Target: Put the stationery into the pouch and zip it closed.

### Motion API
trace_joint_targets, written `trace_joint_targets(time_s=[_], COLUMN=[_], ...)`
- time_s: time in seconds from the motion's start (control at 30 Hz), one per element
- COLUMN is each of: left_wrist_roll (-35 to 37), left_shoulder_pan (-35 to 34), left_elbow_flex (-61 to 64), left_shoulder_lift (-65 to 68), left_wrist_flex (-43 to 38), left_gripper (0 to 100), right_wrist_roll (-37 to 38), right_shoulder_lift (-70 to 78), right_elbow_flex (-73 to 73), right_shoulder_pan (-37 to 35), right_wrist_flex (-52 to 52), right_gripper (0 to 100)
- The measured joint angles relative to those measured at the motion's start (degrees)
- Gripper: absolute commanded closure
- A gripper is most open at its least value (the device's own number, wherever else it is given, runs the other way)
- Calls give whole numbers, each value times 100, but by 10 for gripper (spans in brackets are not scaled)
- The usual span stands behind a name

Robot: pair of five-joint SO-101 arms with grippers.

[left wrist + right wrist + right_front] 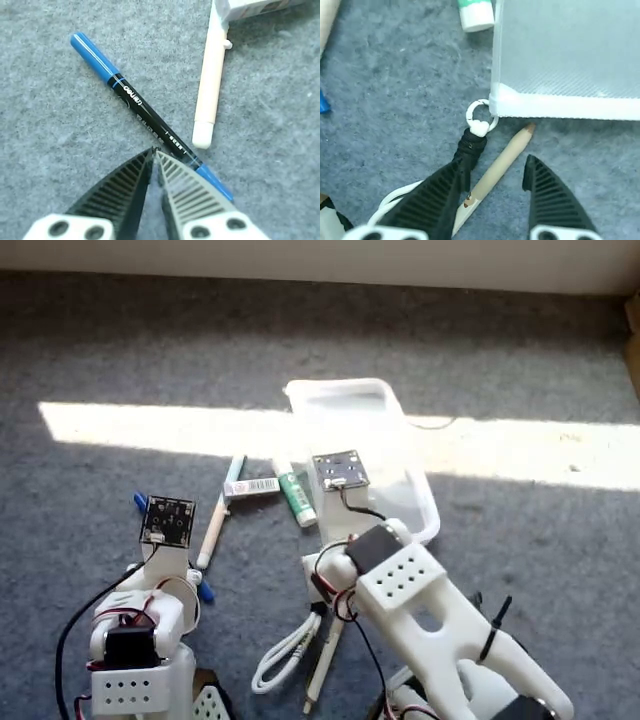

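A translucent white pouch (365,435) lies on the grey carpet, its corner (560,60) carrying a zip ring (481,115) tied to a black and white cord (469,147). My right gripper (494,164) hangs open just short of that corner, with a wooden pencil (502,162) on the carpet between its fingers. My left gripper (154,151) is shut and empty, its tips right beside a blue-and-black pen (135,102). A cream pen (210,85) lies close to it. A green-and-white glue stick (297,498) rests by the pouch's edge.
A small white box with a label (250,486) lies by the cream pen (213,528). The white cord loop (285,650) and the pencil (325,660) lie between the two arm bases. A bright sun strip crosses the carpet (120,425).
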Motion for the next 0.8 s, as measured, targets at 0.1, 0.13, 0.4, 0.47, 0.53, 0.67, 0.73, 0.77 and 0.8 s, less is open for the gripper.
trace_joint_targets(time_s=[0.1, 0.13, 0.4, 0.47, 0.53, 0.67, 0.73, 0.77, 0.8], left_wrist_roll=[0, 0, 0, 0, 0, 0, 0, 0, 0], left_shoulder_pan=[0, 0, 0, 0, 0, 0, 0, 0, 0], left_elbow_flex=[0, 0, 0, 0, 0, 0, 0, 0, 0], left_shoulder_lift=[0, 0, 0, 0, 0, 0, 0, 0, 0], left_wrist_flex=[0, 0, 0, 0, 0, 0, 0, 0, 0], left_gripper=[993, 993, 993, 993, 993, 993, 993, 993, 993], right_wrist_roll=[-378, -501, -853, -853, -862, -862, -862, -862, -879], right_shoulder_lift=[571, 747, 1407, 1407, 1407, 1398, 1398, 1398, 1398], right_elbow_flex=[0, 0, -9, -9, -9, -18, -18, -9, -9], right_shoulder_pan=[-308, -440, -765, -782, -782, -791, -791, -791, -791], right_wrist_flex=[-202, -281, -554, -677, -809, -1099, -1178, -1204, -1222], right_gripper=[810, 810, 811, 811, 811, 811, 811, 811, 811])
